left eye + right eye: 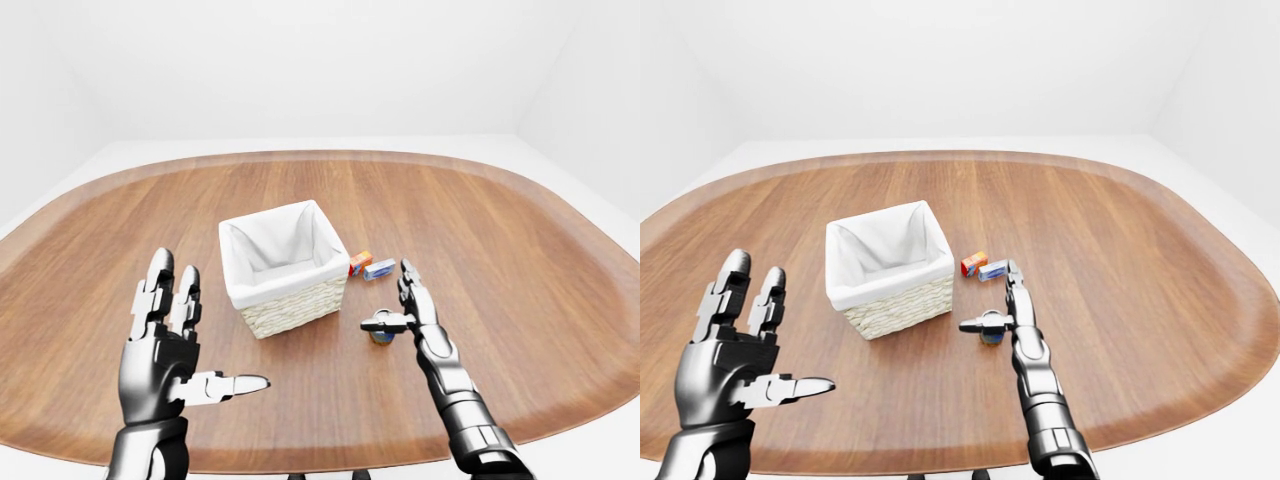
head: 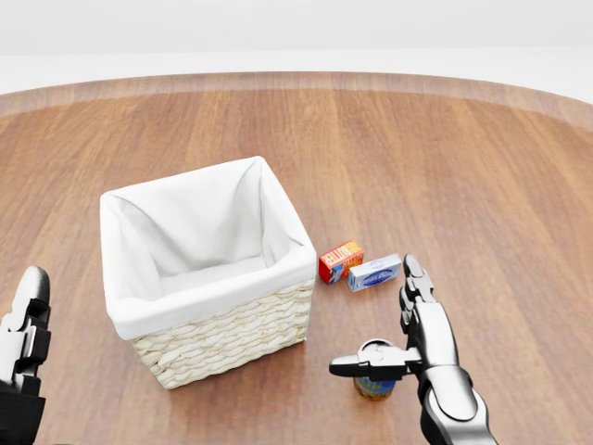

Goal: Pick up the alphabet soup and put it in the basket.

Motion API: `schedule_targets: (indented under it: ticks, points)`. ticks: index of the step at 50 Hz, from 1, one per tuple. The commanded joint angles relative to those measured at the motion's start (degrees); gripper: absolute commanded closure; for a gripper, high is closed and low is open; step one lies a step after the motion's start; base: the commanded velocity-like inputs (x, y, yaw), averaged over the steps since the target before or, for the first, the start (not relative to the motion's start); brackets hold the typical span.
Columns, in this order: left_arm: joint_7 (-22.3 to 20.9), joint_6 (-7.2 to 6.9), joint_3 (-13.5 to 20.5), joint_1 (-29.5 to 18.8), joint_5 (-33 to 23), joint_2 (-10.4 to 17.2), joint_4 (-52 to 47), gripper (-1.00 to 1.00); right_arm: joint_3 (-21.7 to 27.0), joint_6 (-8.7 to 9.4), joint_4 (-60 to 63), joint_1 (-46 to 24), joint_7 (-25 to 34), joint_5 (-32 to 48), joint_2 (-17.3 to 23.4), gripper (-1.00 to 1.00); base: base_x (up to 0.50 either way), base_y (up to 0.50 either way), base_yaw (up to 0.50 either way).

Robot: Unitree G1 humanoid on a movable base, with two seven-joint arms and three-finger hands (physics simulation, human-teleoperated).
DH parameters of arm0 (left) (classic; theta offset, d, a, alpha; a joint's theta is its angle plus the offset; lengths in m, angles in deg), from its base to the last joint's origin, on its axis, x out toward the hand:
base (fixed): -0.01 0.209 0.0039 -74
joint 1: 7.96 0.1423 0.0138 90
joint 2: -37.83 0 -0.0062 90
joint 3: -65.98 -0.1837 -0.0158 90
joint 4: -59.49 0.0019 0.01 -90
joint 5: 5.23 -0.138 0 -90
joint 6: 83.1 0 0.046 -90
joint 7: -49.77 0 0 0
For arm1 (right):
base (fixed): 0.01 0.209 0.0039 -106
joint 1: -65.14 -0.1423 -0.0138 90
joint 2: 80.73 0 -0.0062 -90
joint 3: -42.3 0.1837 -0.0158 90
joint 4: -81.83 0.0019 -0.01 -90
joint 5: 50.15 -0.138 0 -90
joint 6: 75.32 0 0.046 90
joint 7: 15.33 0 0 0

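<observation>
The alphabet soup can (image 2: pixel 373 384) stands upright on the wooden table (image 2: pixel 482 167), below and to the right of the basket (image 2: pixel 206 278), a wicker box with a white cloth liner. My right hand (image 2: pixel 408 324) is open just above and to the right of the can, thumb (image 2: pixel 363 363) stretched across its top, fingers pointing up the view. The fingers do not close round the can. My left hand (image 1: pixel 180 340) is open and empty at the lower left, well apart from the basket.
A small red-orange box (image 2: pixel 340 260) and a small blue-white box (image 2: pixel 374 273) lie side by side just right of the basket, above the can. The table's rounded edge runs along the bottom of the left-eye view (image 1: pixel 330 458).
</observation>
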Motion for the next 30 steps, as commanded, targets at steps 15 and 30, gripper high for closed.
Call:
schedule_targets:
  ticks: [15, 30]
  points:
    - [0.21, 0.38, -1.16, 0.64, -0.32, 0.33, 0.00, -1.00, 0.48, 0.00, -22.52, -8.73, -2.14, 1.12, 1.35, -1.00, 0.00, 0.00, 0.00]
    - [0.23, 0.86, -1.93, 0.76, -0.63, 0.58, 0.48, -1.00, 1.52, 0.00, -41.01, -17.34, -3.56, 2.80, 1.03, -1.00, 0.00, 0.00, 0.00]
